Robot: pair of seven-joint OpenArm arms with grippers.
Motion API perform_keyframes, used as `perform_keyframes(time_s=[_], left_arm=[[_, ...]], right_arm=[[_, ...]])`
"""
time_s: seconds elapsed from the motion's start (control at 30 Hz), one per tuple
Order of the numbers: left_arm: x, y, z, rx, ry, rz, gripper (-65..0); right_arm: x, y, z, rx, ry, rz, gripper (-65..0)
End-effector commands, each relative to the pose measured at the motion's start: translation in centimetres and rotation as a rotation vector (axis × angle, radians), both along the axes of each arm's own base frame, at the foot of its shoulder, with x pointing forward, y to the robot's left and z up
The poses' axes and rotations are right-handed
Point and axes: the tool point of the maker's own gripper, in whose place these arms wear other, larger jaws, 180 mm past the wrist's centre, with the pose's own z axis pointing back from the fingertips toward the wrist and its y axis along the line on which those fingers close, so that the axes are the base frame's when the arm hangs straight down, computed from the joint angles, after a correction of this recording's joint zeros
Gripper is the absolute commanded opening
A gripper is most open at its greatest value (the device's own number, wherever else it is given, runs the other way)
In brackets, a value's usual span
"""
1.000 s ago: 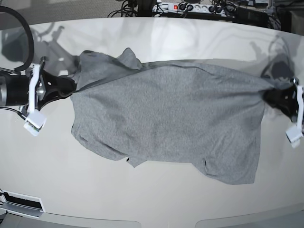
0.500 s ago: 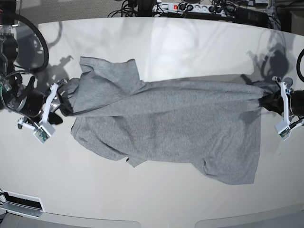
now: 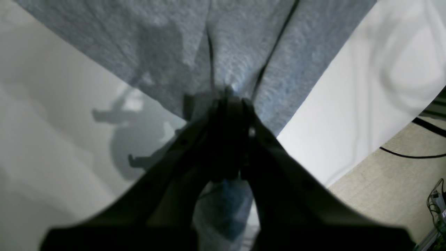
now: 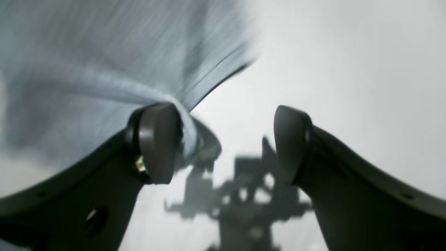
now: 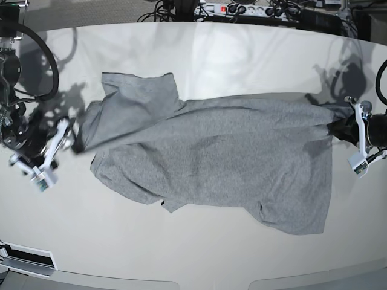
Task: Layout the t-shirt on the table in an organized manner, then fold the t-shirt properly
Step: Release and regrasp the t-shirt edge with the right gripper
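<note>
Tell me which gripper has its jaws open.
The right gripper, at the base view's left: its jaws stand apart, with the t-shirt against one finger only. The left gripper is clamped on the cloth.

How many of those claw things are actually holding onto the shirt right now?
1. The left gripper is shut on the t-shirt at the base view's right. The right gripper stands open at its other end.

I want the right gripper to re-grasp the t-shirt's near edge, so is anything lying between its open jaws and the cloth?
Nothing visible does. The right gripper stands open over bare table, and the t-shirt edge lies right against one finger. No other object sits on that side in the base view.
</note>
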Motion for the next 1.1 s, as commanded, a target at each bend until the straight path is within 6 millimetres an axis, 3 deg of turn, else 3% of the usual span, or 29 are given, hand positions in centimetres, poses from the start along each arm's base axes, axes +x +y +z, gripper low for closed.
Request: perform_keyframes(time_s=[0.0,0.13,0.37,0.63,0.8,0.93,1.07], left_arm=[[1.1,0.5,1.5,0.002,-0.044,0.007,-65.0],[1.1,0.4,1.6,-0.003,-0.045,0.007,-65.0],[1.0,0.4,1.5,-0.002,-0.044,0.006,-65.0],[1.1,0.4,1.6,-0.004,-0.047,0.006,-65.0],[1.1,0.4,1.6,-0.004,-0.047,0.007,-65.0],[1.1,0.5,1.5,-0.001,-0.044,0.006,-65.0],[1.1,0.5,1.5,-0.002,-0.044,0.006,-65.0]], right_arm=[[1.5,-0.9,2.1,-0.023,-0.074,-0.017,-20.6],[1.9,-1.0,2.5,-0.035,-0.011,-0.014,-20.6],[-2.3,4.1,1.2,0.204,0.16,0.171,-20.6],[-7.7,4.8,-4.3,0.278,0.304,0.031,-20.6],[-10.4,7.0,-7.5,0.352,0.371,-0.025,-20.6],[-10.9,8.6,-9.6,0.413,0.402,-0.069,-20.6],[-10.4,8.2,-11.1,0.377,0.372,-0.12,-20.6]])
